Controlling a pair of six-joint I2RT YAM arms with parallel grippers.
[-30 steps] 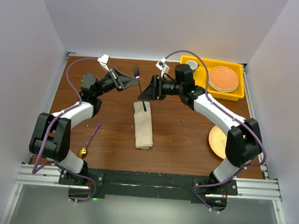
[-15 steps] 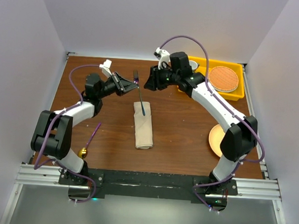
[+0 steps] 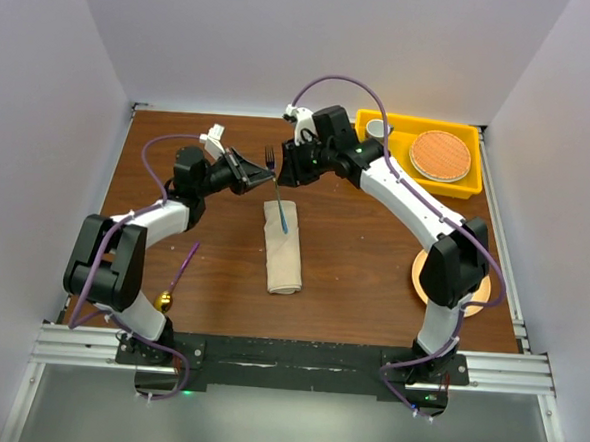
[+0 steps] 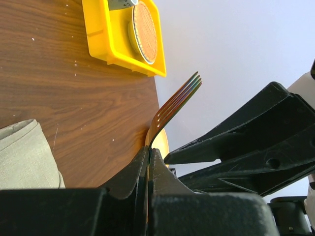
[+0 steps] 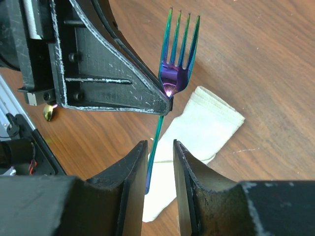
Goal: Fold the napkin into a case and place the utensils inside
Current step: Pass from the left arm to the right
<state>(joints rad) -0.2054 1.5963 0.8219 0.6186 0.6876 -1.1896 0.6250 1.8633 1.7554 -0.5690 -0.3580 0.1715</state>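
The iridescent fork (image 3: 275,185) hangs tines-up above the table, with my left gripper (image 3: 266,176) shut on its neck. In the right wrist view, the left fingers (image 5: 113,73) pinch the fork (image 5: 178,54) just below the tines. My right gripper (image 5: 160,147) is just short of the handle lower down, jaws open with a gap, and the handle lies close to one finger. The napkin (image 3: 282,248) lies folded as a narrow case under the fork's handle tip. The spoon (image 3: 178,277) rests on the table at the left. In the left wrist view, the left gripper (image 4: 148,152) is clamped on the fork (image 4: 177,98).
A yellow tray (image 3: 447,188) at the back right holds a round woven orange mat (image 3: 439,155) and a small cup (image 3: 379,129). A peach plate (image 3: 427,279) lies at the right, partly under the right arm. The right gripper's black body (image 4: 256,142) fills the left wrist view's right side.
The right arm swung left and back towards the fork, and its jaws have narrowed. The left gripper has stayed shut on the fork, moving lower.
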